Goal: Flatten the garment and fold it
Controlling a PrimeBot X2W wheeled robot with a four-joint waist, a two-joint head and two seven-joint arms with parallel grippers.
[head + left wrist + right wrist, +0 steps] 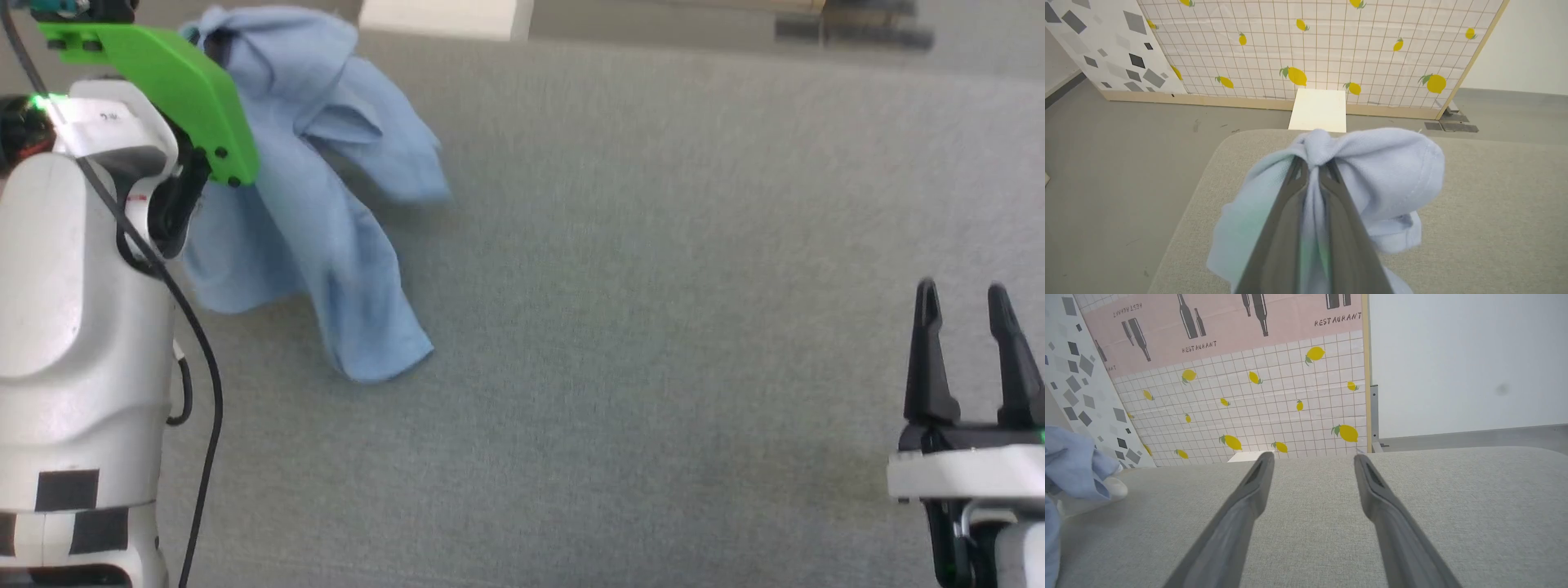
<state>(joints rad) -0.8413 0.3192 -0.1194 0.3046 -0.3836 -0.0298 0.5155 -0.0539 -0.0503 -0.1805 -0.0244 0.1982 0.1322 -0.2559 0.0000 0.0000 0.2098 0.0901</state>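
We see our left end effector (1312, 163) pressed together on a bunched fold of the garment (1384, 171), which hangs crumpled and light blue over the far left part of the grey bench (653, 327), its lower folds seeming to reach the surface. Our right end effector (962, 302) hovers at the near right, fingers spread and empty, well apart from the garment.
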